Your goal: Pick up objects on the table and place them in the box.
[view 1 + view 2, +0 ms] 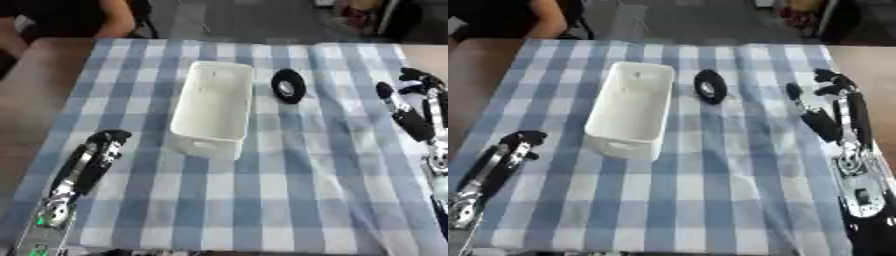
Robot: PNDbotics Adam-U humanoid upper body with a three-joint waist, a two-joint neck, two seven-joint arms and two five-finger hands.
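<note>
The robot's right hand [833, 107], fingers spread and empty near the table's right edge, could knock the small black ring-shaped roll [710, 86] rolling away beside the white rectangular plastic box [627, 112].

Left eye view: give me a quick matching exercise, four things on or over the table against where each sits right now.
Things:
1. white box
2. black ring-shaped object
3. left hand
4. right hand

Places:
A. over the cloth's right edge, fingers open
B. just right of the box, near its far end
C. middle of the checked cloth, open side up
D. low over the cloth, left of the box

Pairs: 1-C, 2-B, 3-D, 4-A
</note>
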